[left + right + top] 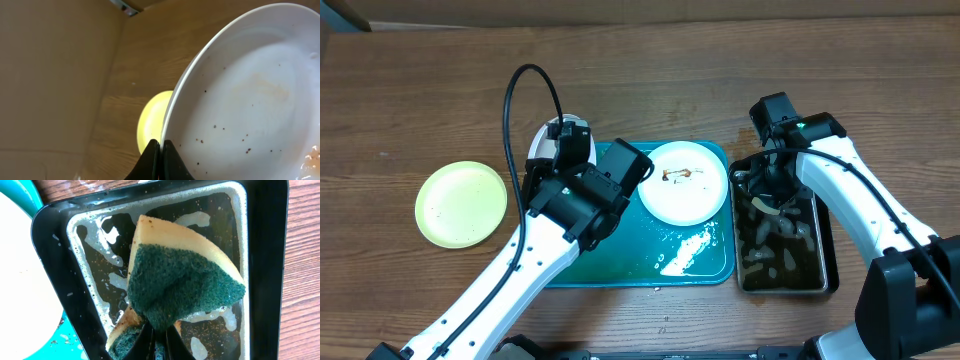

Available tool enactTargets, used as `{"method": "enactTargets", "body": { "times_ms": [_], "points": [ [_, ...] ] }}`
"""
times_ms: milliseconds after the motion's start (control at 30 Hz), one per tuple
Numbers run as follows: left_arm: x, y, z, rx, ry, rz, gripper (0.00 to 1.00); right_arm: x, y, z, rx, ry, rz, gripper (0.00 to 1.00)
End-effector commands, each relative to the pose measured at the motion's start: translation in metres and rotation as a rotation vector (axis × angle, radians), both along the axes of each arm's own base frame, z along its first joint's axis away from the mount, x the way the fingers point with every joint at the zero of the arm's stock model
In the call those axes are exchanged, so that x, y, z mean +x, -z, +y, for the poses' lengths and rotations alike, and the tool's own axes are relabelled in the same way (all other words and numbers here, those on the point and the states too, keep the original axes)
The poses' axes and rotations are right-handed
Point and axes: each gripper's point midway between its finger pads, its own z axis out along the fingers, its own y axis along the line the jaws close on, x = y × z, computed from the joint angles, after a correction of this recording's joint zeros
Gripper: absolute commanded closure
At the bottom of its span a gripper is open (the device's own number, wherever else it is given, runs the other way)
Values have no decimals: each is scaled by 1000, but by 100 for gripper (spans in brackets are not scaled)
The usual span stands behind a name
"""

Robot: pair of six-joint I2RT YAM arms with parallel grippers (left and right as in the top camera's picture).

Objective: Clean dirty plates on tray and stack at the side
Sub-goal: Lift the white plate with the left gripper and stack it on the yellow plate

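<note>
The right gripper (159,340), with sponge (185,280), is ringed by the walls of the black tray (265,255). Left of the left gripper (161,150), with white plate (250,100), the table (420,100) is blocked only by a yellow plate (461,204).

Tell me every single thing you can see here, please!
wooden table: one, brown, under everything.
teal-blue rectangular plastic tray: one, wet, centre.
smeared white round plate: one, brown smear, on that tray.
held white round plate: one, speckled, pinched by its rim.
yellow-green round plate: one, on the table, left.
black rectangular tray: one, murky water, right of teal tray.
yellow-and-green sponge: one, above black tray.
black cables: two, one looping near each gripper.
left gripper: black, shut on held plate.
right gripper: black, shut on sponge.
</note>
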Motion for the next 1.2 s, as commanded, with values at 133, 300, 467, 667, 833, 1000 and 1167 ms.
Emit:
{"method": "enactTargets", "body": {
  "times_ms": [133, 300, 467, 667, 833, 1000, 1167],
  "points": [
    [2, 24, 28, -243, -137, 71, 96, 2, -9, -1, 2, -2, -35, 96],
    [-3, 47, 63, -450, -289, 130, 96, 2, -9, -1, 2, -2, -35, 96],
    [-11, 58, 116, -630, -485, 92, 96, 1, -9, -1, 1, -2, -32, 96],
    [-29, 63, 183, -695, -702, -24, 96, 1, -9, -1, 1, -2, -32, 96],
    [-32, 72, 208, -779, -780, -76, 96, 1, -9, -1, 1, -2, -31, 96],
    [-38, 85, 220, -775, -833, -51, 96, 1, -9, -1, 1, -2, -31, 96],
    [-36, 98, 225, -759, -858, -14, 96, 1, -9, -1, 1, -2, -30, 96]
  ]
}}
